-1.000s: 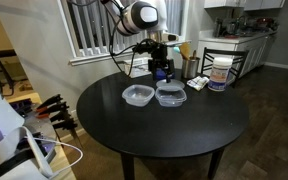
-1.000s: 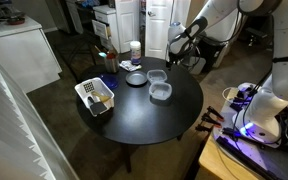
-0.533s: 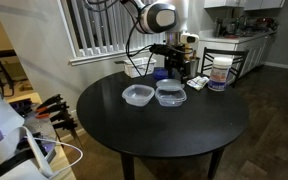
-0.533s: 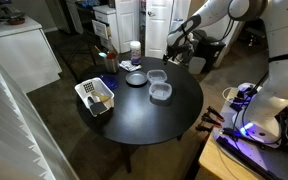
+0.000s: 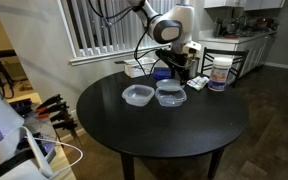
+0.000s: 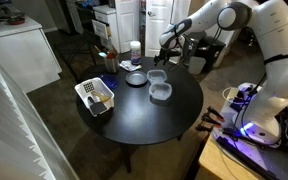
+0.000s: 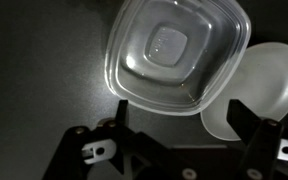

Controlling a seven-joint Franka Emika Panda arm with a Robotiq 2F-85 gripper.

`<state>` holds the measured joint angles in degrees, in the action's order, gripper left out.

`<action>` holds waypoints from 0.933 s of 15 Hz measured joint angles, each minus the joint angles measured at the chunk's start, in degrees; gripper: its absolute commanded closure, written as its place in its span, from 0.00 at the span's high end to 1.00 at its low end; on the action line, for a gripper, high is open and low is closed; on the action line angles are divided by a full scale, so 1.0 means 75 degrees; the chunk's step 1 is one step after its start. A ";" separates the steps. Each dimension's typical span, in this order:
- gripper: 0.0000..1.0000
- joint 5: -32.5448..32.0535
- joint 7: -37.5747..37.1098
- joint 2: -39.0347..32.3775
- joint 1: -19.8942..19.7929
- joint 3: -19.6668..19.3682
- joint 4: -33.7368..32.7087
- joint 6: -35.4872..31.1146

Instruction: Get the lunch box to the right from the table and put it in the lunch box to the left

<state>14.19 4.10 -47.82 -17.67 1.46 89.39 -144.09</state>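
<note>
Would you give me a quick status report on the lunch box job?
Gripper open, empty, above the table. Right lunch box on the table, untouched, beside left lunch box. Nothing lying in either box.

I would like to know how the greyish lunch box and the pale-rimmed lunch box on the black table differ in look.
The greyish lunch box looks darker, while the pale-rimmed lunch box is clearer, with a whitish rim. The greyish one also seems slightly wider and flatter than the pale-rimmed one. Both are small, rounded clear-plastic containers standing side by side on the round black table.
</note>
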 measured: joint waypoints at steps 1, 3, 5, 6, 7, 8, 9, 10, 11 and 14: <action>1.00 0.0119 -0.0094 -0.0173 0.0007 0.0048 -0.0136 -0.0002; 1.00 0.0237 -0.0350 -0.0538 0.0060 0.0083 -0.0384 -0.0003; 1.00 0.0244 -0.0667 -0.0896 0.0150 0.0047 -0.0581 0.0004; 1.00 0.0244 -0.0811 -0.1071 0.0209 -0.0008 -0.0661 0.0005; 1.00 0.0244 -0.0926 -0.1224 0.0258 -0.0062 -0.0730 0.0006; 1.00 0.0244 -0.1000 -0.1353 0.0301 -0.0117 -0.0794 0.0008; 1.00 0.0244 -0.1058 -0.1456 0.0322 -0.0154 -0.0854 0.0021; 1.00 0.0244 -0.1093 -0.1535 0.0333 -0.0188 -0.0909 0.0041; 1.00 0.0243 -0.1115 -0.1583 0.0338 -0.0218 -0.0942 0.0044; 1.00 0.0239 -0.1115 -0.1587 0.0347 -0.0241 -0.0962 0.0038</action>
<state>15.98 -4.27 -59.72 -15.07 -0.35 82.17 -143.80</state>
